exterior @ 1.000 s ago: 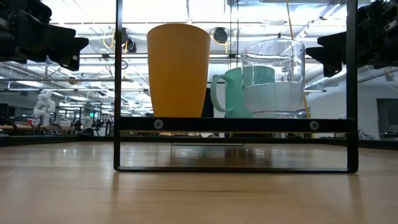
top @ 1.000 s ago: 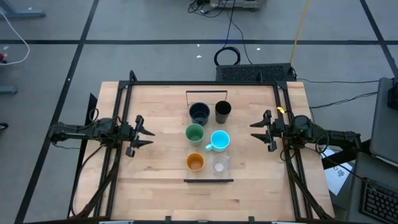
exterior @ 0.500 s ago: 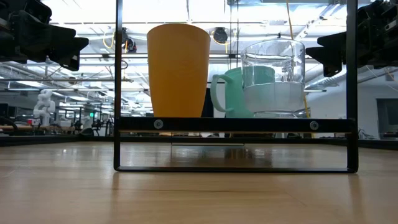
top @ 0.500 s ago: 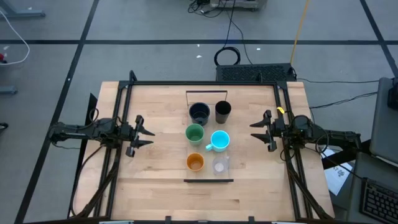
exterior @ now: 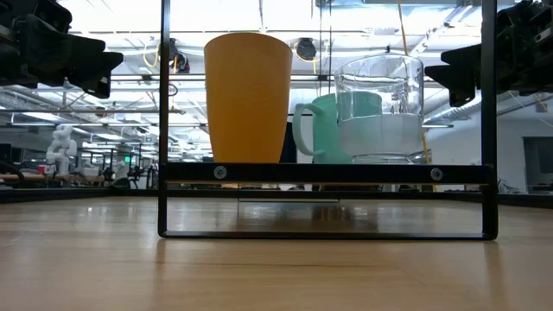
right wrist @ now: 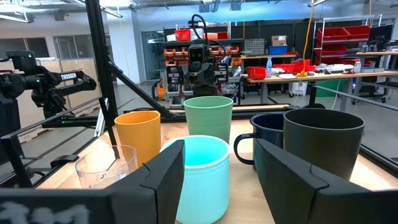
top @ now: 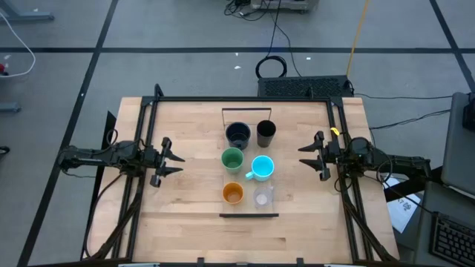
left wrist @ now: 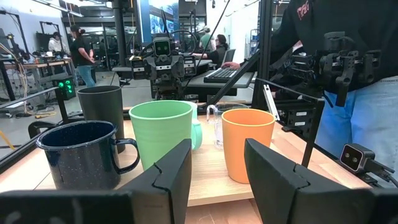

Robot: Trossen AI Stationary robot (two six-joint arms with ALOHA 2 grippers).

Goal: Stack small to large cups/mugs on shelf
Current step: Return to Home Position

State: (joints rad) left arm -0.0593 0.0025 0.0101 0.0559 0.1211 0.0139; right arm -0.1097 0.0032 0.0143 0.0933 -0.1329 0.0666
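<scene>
On the shelf (top: 248, 210), a light-wood board between two dark end strips, six vessels stand upright in two rows. These are the dark mug (top: 237, 134), tall black cup (top: 266, 132), green cup (top: 232, 159), bright blue mug (top: 263, 167), orange cup (top: 233, 193) and small clear cup (top: 261, 197). My left gripper (top: 182, 164) hovers open to the shelf's left, fingers pointing at the green cup (left wrist: 161, 134). My right gripper (top: 300, 156) hovers open to the shelf's right, facing the blue mug (right wrist: 198, 177). Neither touches anything.
A black frame runs along the table's far, left and right edges (top: 245, 99). The shelf's near end strip sits on a dark frame (exterior: 324, 173) raised off the tabletop. Bare wood lies between each gripper and the shelf. A person (left wrist: 373, 112) stands beyond the table's right side.
</scene>
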